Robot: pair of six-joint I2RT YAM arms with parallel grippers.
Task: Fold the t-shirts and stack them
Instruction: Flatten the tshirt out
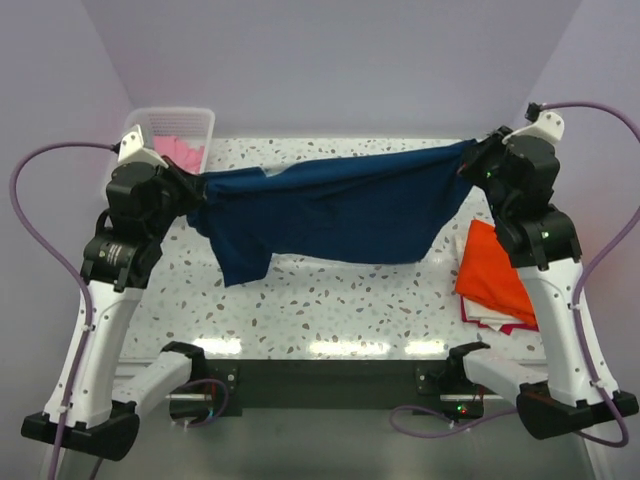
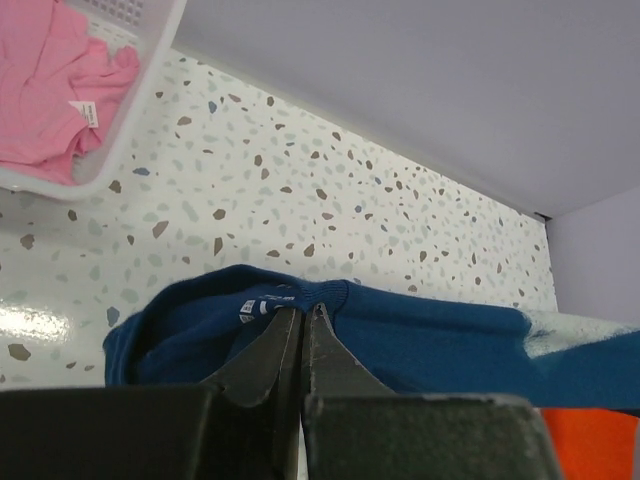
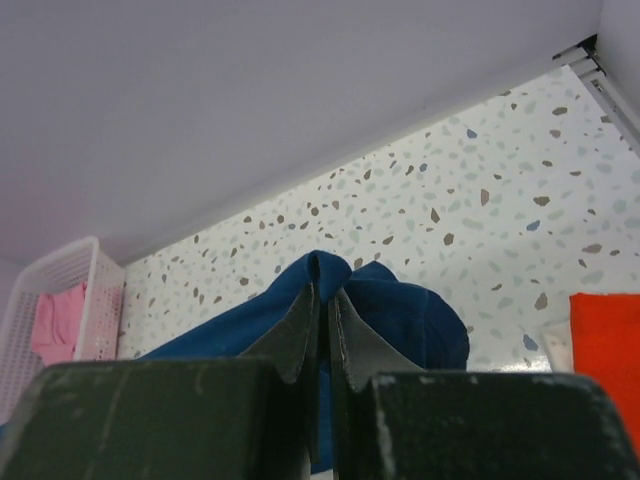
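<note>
A navy blue t-shirt point(image 1: 330, 215) hangs stretched above the table between both grippers. My left gripper point(image 1: 197, 192) is shut on its collar edge by the neck label point(image 2: 302, 310). My right gripper point(image 1: 470, 165) is shut on a pinch of its cloth point(image 3: 325, 290) at the far right. The shirt point(image 2: 420, 345) sags toward the table in the middle; its print is hidden. A bright orange t-shirt point(image 1: 495, 275) lies folded at the right edge and also shows in the right wrist view point(image 3: 605, 350). A pink t-shirt point(image 1: 178, 152) lies in the basket point(image 2: 50, 80).
The white lattice basket point(image 1: 205, 122) stands at the far left corner of the speckled table point(image 1: 330, 300). A pale garment edge point(image 1: 490, 322) peeks out under the orange shirt. Lilac walls close in the back and sides.
</note>
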